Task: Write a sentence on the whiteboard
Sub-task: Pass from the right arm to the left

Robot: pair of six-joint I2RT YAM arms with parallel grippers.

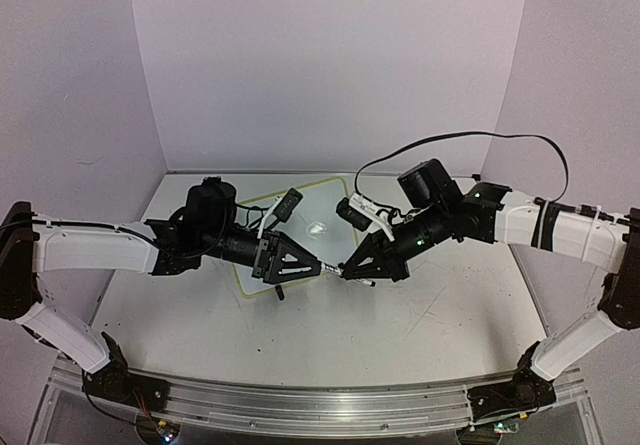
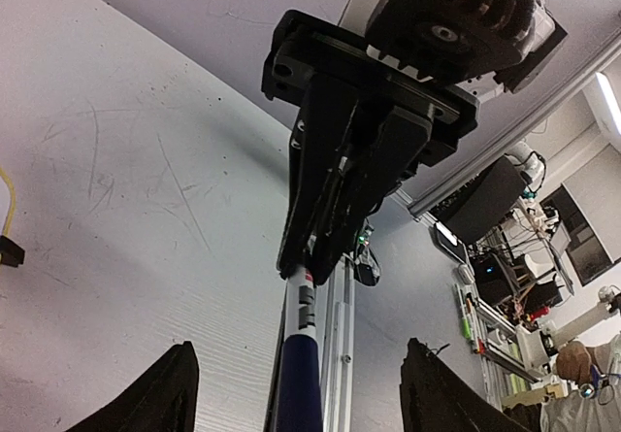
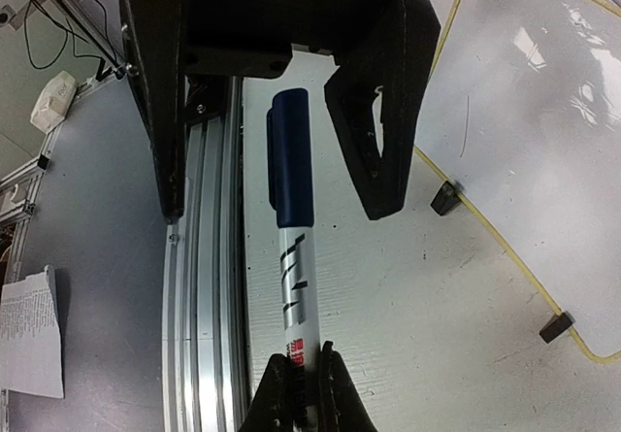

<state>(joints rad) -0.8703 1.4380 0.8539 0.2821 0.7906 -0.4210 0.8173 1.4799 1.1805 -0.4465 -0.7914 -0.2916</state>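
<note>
– Scuffed white tabletop [image 1: 420, 315], lilac walls behind. Where does the small white whiteboard with the pale yellow frame [image 1: 310, 205] lie?
– Flat at mid-frame in the overhead view, just behind both claws, with no sentence readable on it.
– And the silver-barrelled marker pen [image 3: 291, 277]?
– The right gripper [image 3: 303, 393] pinches its barrel end. The left gripper [image 2: 296, 393] stands spread either side of the dark blue cap [image 3: 289, 160], apart from it.
– Uncapping, then?
– Likely. The left one should close squarely on the cap, then pull straight along the pen's axis. A skewed pull could twist it loose.
</note>
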